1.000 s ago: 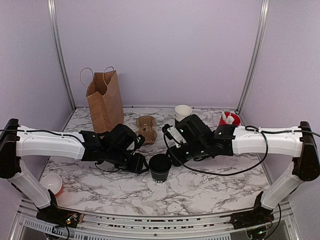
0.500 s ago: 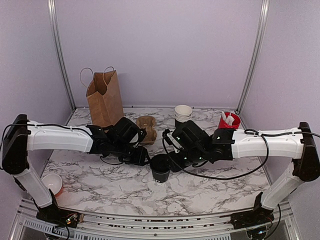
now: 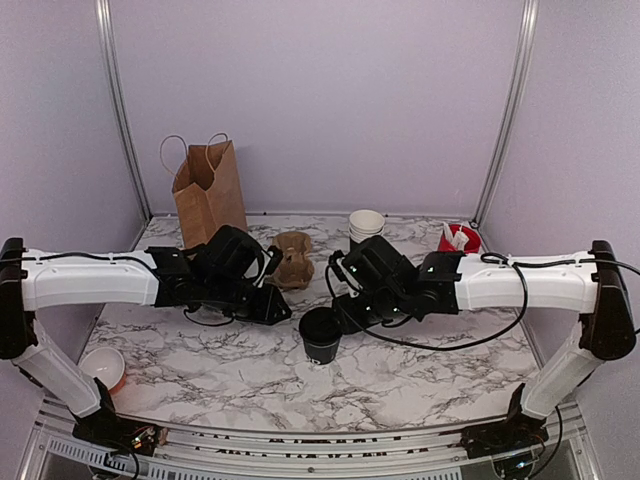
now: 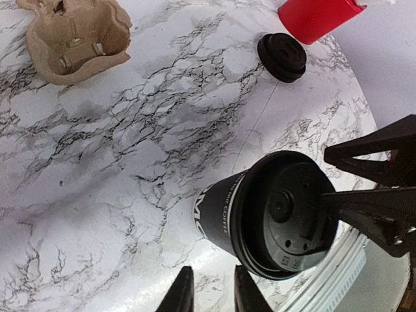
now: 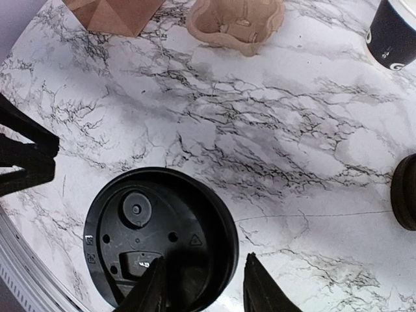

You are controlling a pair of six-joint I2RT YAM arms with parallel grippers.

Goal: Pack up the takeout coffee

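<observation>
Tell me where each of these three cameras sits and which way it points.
Top external: fixed above and behind the bases, looking down across the table; left arm and right arm show.
Left wrist: on the left arm, looking down at the takeout coffee; left end effector fingertips at bottom.
Right wrist: on the right arm, looking down onto the same cup; right end effector fingertips at bottom.
Shared: both wrist views show the cup, cardboard carrier, loose lid.
</observation>
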